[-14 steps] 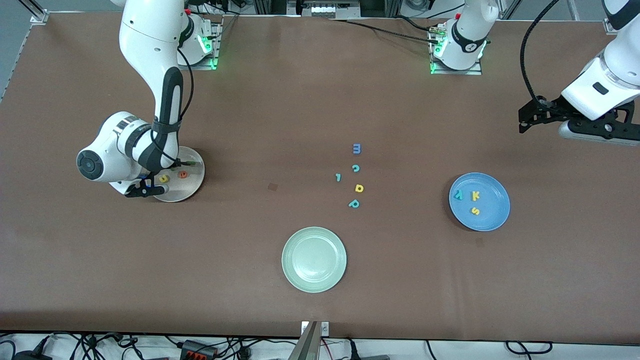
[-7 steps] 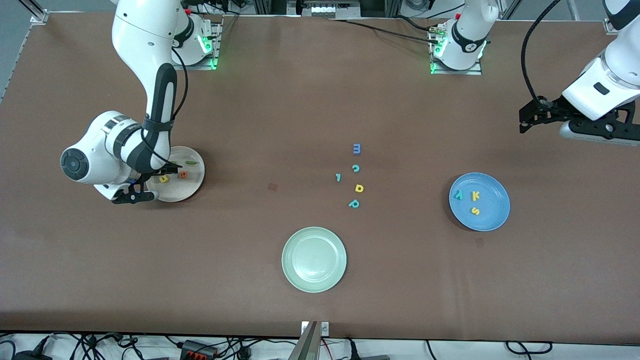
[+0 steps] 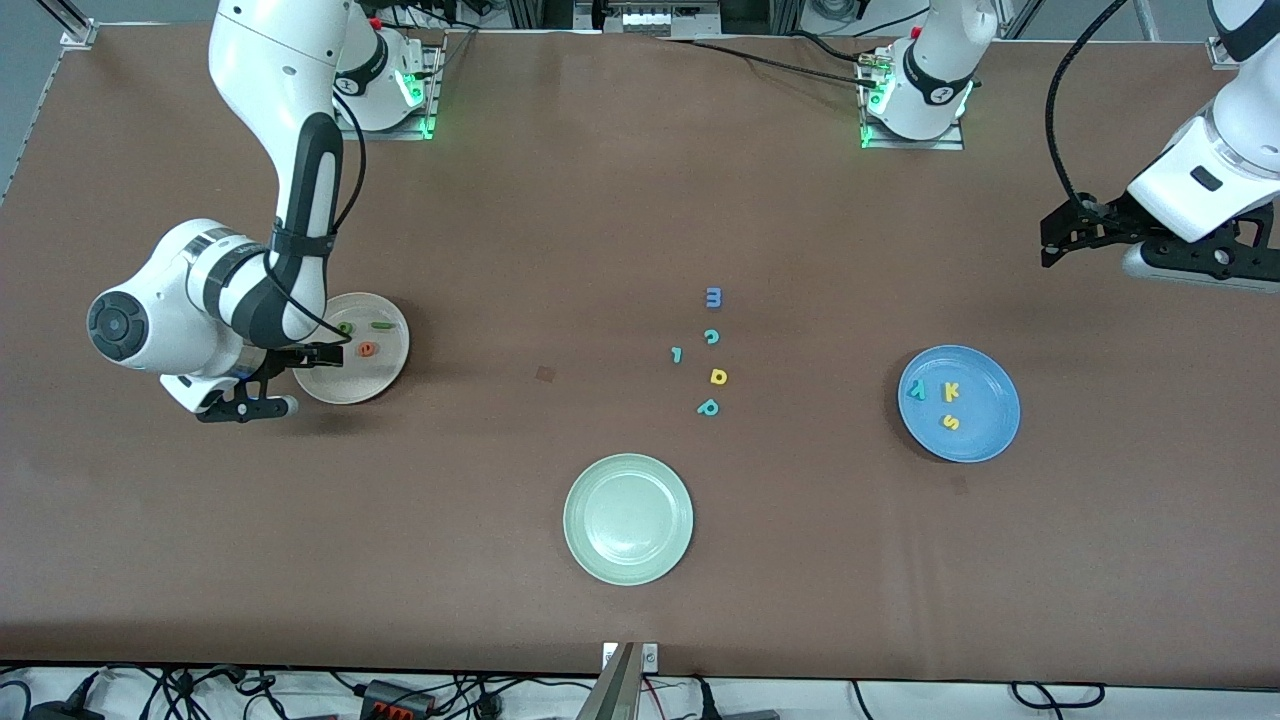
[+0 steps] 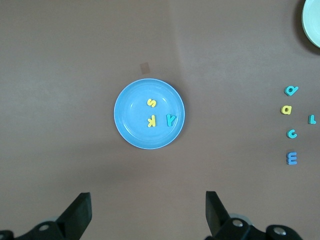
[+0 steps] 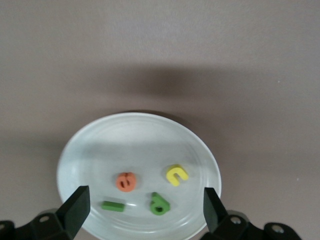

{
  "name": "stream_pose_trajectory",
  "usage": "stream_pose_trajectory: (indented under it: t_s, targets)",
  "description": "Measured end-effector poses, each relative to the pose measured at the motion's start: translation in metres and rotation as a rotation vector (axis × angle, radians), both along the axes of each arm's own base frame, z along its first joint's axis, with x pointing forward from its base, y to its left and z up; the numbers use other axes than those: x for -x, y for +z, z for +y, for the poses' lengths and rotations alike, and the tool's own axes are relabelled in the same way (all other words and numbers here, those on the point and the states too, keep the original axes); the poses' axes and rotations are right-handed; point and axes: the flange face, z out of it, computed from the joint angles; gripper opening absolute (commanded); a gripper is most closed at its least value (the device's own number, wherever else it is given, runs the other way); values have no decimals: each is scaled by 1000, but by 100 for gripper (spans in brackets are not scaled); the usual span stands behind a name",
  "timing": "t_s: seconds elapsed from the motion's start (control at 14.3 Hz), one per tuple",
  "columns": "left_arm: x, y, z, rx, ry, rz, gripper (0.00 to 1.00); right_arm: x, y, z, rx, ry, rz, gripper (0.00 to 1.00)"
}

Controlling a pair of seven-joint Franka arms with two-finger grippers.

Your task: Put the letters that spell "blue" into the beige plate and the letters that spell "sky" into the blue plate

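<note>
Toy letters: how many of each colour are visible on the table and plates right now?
Yellow: 4, including the u
Teal: 4, including the y
Dark green: 2, both on the beige plate
Orange: 1, the e
Blue: 1, the m
Total: 12

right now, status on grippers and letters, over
Both grippers open, empty: right gripper by the beige plate, left gripper waiting. Blue letters in beige; sky letters in blue plate. Nothing blocking.

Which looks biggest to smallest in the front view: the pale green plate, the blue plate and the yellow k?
1. pale green plate, nearest the camera, so its lead is unsure
2. blue plate
3. yellow k, far smallest
</note>
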Motion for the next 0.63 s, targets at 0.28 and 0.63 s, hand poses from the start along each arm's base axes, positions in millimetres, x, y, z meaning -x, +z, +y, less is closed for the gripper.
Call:
stream_pose_trajectory:
  t_s: [0.28, 0.63]
  targets:
    - [0, 0, 0, 0, 0, 0, 100, -11, 34, 54, 81, -69, 12, 100]
    - [0, 0, -1, 0, -1, 0, 100, -19, 122, 101, 136, -45, -90, 100]
